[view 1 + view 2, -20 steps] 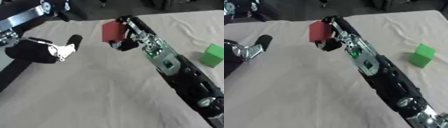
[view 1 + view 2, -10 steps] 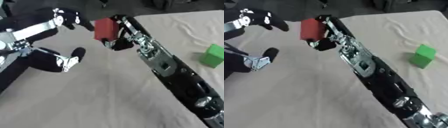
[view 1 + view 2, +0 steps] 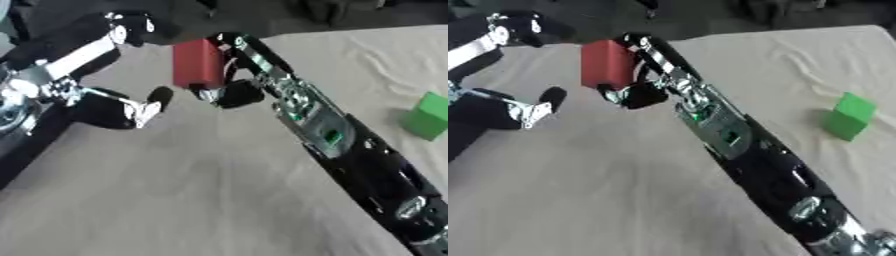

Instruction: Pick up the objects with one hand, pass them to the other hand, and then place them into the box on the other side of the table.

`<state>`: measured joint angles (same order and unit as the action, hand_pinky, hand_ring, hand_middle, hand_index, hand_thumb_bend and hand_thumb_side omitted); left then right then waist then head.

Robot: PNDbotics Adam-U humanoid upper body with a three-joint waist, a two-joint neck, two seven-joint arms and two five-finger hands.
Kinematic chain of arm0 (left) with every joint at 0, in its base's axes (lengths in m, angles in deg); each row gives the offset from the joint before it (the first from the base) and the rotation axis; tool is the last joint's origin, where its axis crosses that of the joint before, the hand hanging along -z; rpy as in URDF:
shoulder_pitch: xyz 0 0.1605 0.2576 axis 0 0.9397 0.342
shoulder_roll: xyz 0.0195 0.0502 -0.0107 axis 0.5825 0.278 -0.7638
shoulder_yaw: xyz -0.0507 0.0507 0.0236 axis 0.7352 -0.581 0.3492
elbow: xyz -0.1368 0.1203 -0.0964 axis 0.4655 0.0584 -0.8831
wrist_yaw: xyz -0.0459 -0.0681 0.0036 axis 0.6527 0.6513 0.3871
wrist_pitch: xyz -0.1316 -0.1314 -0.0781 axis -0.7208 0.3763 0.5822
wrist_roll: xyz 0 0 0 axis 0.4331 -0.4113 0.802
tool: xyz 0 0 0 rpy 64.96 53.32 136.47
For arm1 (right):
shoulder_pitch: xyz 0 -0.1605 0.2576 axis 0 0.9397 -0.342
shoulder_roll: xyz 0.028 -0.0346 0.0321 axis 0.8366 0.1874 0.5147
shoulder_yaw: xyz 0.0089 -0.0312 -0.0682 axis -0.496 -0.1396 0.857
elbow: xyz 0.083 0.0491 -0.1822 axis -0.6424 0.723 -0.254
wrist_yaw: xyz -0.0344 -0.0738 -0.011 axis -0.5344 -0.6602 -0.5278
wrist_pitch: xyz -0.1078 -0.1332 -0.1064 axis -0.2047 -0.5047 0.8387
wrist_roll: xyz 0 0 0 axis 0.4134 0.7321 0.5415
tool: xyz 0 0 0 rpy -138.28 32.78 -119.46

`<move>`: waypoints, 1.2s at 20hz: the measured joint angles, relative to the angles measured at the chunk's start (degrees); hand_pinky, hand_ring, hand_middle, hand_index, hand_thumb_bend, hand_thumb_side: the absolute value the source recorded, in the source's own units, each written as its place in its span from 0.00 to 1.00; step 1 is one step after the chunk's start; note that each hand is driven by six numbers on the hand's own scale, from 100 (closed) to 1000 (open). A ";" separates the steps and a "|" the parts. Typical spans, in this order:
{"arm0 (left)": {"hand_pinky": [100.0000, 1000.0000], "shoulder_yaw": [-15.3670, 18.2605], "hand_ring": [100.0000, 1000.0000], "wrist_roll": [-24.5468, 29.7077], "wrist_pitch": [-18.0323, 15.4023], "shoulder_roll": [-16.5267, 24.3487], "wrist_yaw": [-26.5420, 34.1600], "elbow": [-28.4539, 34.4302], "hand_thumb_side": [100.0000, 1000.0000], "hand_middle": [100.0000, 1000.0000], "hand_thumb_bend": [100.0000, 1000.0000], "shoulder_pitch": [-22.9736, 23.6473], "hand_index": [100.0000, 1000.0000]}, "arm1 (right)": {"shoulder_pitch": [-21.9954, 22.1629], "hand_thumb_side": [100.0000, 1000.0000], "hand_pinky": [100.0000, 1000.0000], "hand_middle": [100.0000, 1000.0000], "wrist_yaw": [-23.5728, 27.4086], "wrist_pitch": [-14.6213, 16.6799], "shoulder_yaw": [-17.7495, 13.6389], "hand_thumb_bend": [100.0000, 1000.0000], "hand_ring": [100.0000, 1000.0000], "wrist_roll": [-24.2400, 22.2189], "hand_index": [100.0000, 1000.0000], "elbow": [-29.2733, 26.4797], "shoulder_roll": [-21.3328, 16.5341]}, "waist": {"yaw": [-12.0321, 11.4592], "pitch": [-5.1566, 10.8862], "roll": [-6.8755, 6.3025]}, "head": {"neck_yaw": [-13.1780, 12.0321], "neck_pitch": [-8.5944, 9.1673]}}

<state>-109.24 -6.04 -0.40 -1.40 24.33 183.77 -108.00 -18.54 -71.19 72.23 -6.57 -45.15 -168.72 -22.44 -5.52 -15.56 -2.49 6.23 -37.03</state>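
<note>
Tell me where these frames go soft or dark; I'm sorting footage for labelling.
Left eye view: the left hand is smeared against the dark background; the red block in the right hand has soft edges. Right eye view: the green block reads clearly, casting a faint shadow on the wrinkled cloth.

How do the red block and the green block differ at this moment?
The red block is held above the table in the right hand, whose fingers curl round it; the green block rests alone on the cloth, untouched. The red one looks taller and more slab-like, the green one closer to a cube. The red block is at the far left-centre, the green one at the right. Both are plain, solid-coloured blocks.
</note>
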 measured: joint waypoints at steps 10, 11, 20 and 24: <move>0.91 -0.38 0.99 -5.94 -11.37 -0.39 5.34 -5.52 0.40 0.75 0.29 2.77 0.82 | 0.04 0.00 0.35 0.41 3.73 2.81 -0.14 0.00 0.47 -0.70 0.48 -0.64 0.00 | 0.18 -0.44 -0.01 | 0.00 0.50; 0.91 -0.38 0.99 -5.91 -12.41 -0.39 5.76 -6.18 0.39 0.75 0.30 2.90 0.83 | 0.04 0.00 0.34 0.41 4.05 2.98 -0.14 0.00 0.46 -0.52 0.48 -0.64 0.00 | 0.18 -0.47 0.01 | 0.00 0.56; 0.92 0.10 1.00 -8.79 -16.47 -0.43 6.58 -9.72 0.39 0.75 0.28 4.55 0.84 | 0.36 0.00 0.31 0.34 6.66 4.39 -0.15 0.00 0.42 -0.34 0.41 -0.39 0.00 | 0.24 -0.74 0.11 | 0.01 0.98; 0.94 0.89 1.00 -10.53 -17.62 -0.43 9.71 -10.86 0.43 0.75 0.22 5.45 0.83 | 0.43 0.00 0.30 0.32 7.58 4.36 -0.27 0.00 0.41 0.04 0.39 0.13 0.00 | 0.35 -0.90 0.14 | 0.05 0.98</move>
<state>-108.36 -16.57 -18.02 -1.83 34.04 172.90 -102.55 -18.11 -63.61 76.59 -6.84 -45.10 -168.59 -22.44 -5.17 -16.46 -2.34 6.28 -36.05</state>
